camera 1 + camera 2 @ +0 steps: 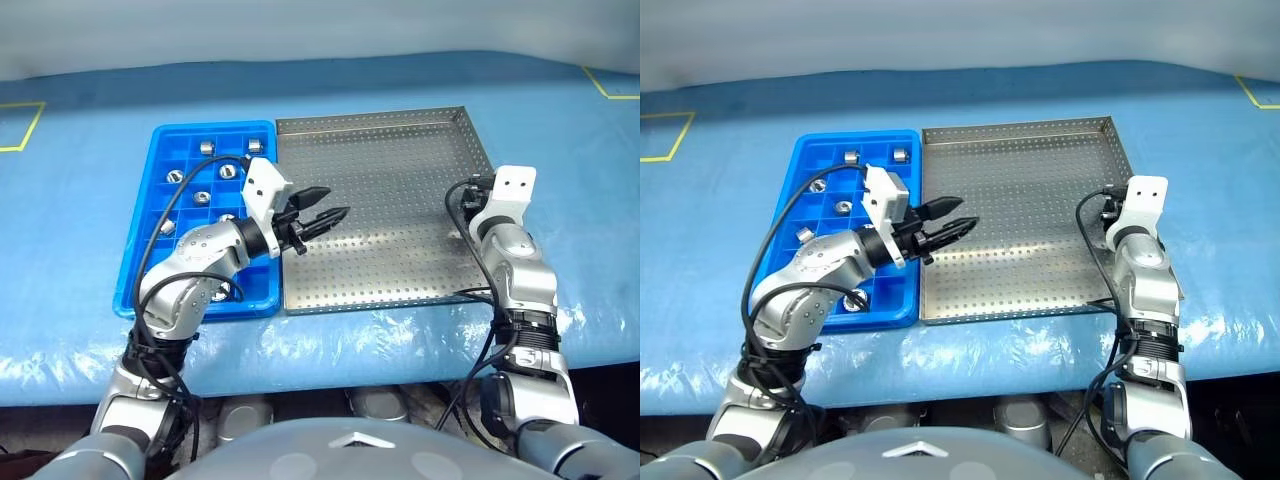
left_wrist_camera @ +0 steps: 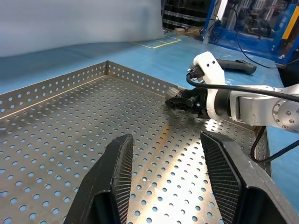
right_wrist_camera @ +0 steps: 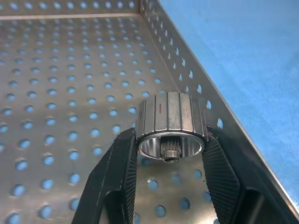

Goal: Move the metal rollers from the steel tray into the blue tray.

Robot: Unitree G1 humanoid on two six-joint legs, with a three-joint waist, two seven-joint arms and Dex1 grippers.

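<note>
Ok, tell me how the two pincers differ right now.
The left pincer is open and empty, while the right pincer is shut on a metal roller. The left hangs over the steel tray's edge nearest the blue tray; the right sits by the tray's opposite rim. Both have black ridged fingers.

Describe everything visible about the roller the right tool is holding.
The metal roller is a short, shiny silver cylinder with a ribbed side, an open end and a small toothed hub inside. It lies on its side, open end toward the wrist camera, clamped between the right tool's two black fingers, over the steel tray's perforated floor beside its holed rim.
</note>
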